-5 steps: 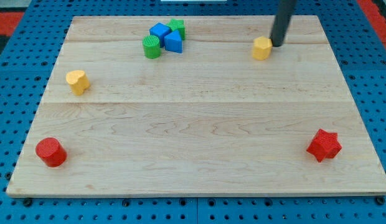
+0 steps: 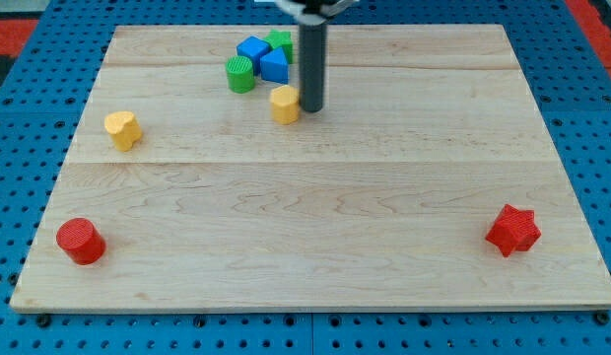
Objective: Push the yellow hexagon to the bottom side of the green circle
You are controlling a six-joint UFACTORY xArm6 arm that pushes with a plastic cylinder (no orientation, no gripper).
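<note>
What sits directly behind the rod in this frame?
My tip rests against the yellow hexagon's right side. The rod covers a strip of board behind it, just right of the blue block.

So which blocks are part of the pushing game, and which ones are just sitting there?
In the game:
yellow hexagon
green circle
my tip, touching the hexagon's right side

Just sitting there:
two blue blocks
green block
yellow block
red cylinder
red star
</note>
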